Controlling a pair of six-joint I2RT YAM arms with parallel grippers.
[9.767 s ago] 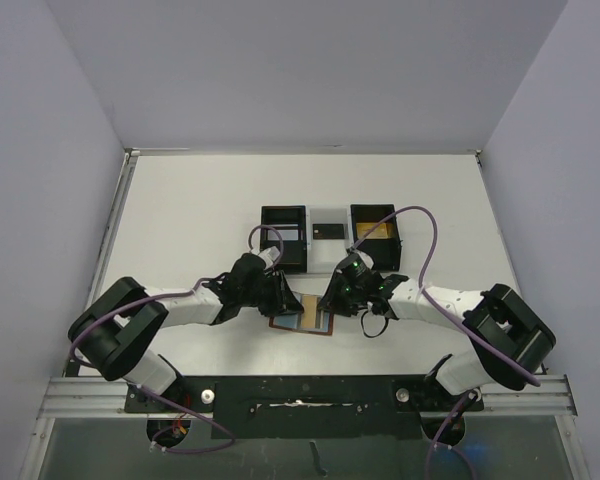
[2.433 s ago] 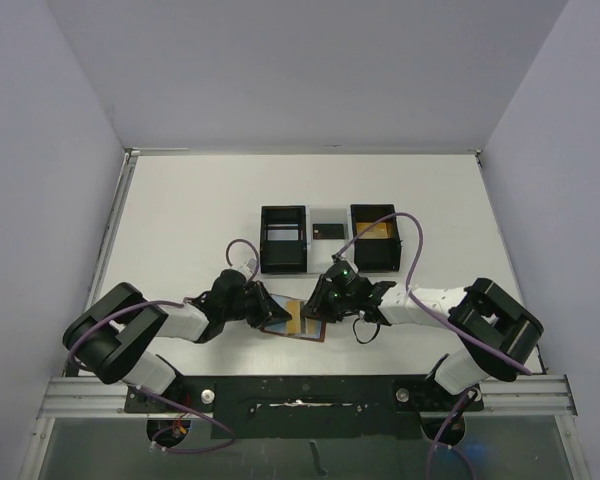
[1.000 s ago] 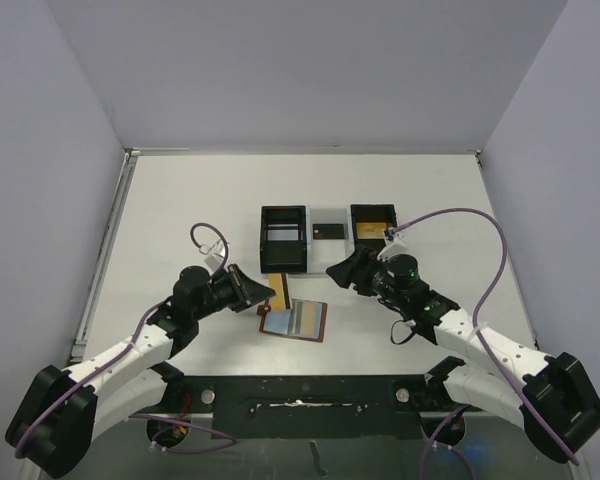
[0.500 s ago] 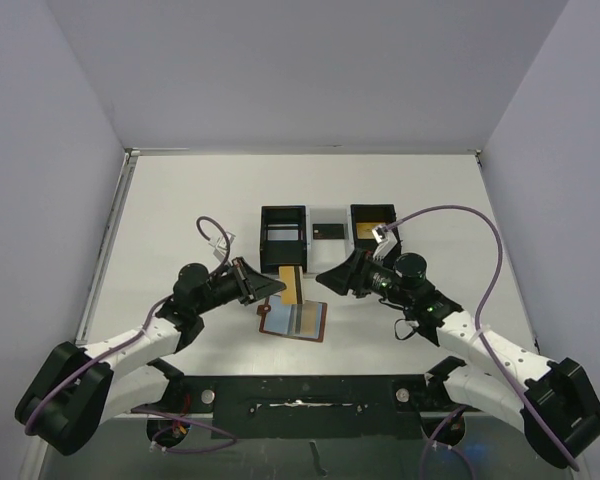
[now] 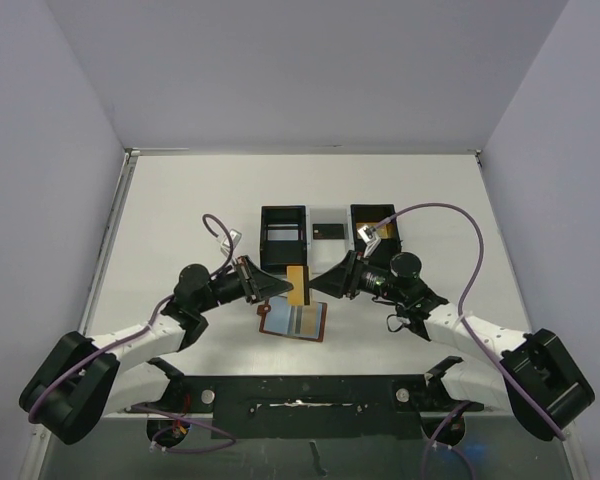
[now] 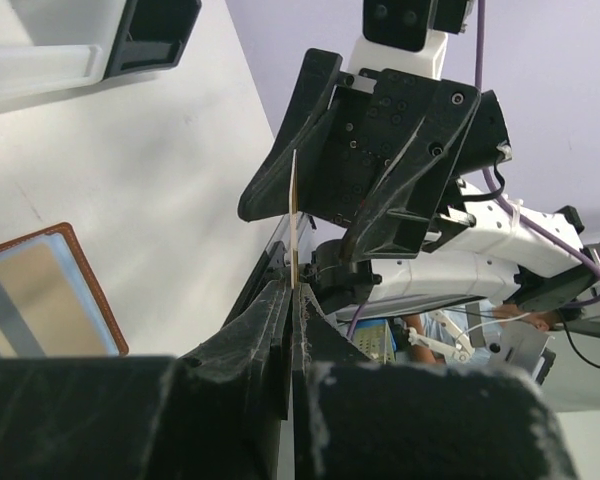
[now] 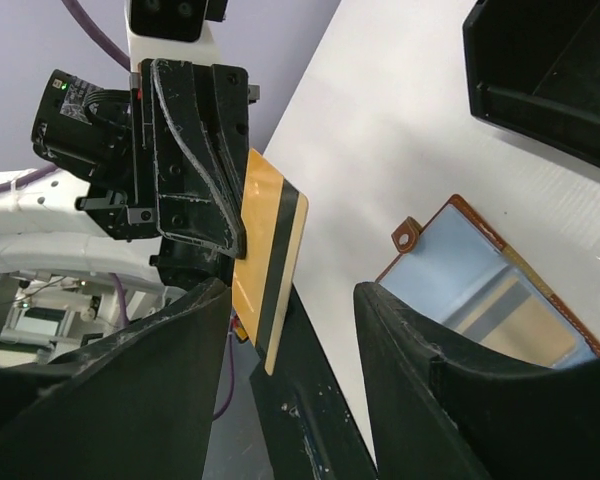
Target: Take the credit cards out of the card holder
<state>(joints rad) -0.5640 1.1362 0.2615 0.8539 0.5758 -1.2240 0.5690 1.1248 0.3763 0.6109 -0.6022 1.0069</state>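
Note:
The card holder (image 5: pixel 294 320) lies open on the table, brown-edged with blue-grey pockets, and a tan card (image 7: pixel 540 330) shows in one pocket. My left gripper (image 5: pixel 280 285) is shut on a gold credit card (image 5: pixel 298 285) with a dark stripe and holds it upright above the holder. The left wrist view shows that card (image 6: pixel 295 215) edge-on, rising from the left gripper (image 6: pixel 292 290). My right gripper (image 5: pixel 325 283) faces it, open. In the right wrist view the card (image 7: pixel 270 260) stands between the jaws of the right gripper (image 7: pixel 292 300), close to the left finger (image 7: pixel 170 370) and touching neither.
A black-and-white tray (image 5: pixel 283 238) with three compartments stands behind the grippers, with a small black card (image 5: pixel 327 230) in its middle part. Its right compartment (image 5: pixel 380 238) is partly covered by the right arm's purple cable (image 5: pixel 450 225).
The left gripper carried the gold card right, towards the middle. The right gripper swung left to meet it and its jaws narrowed around the card.

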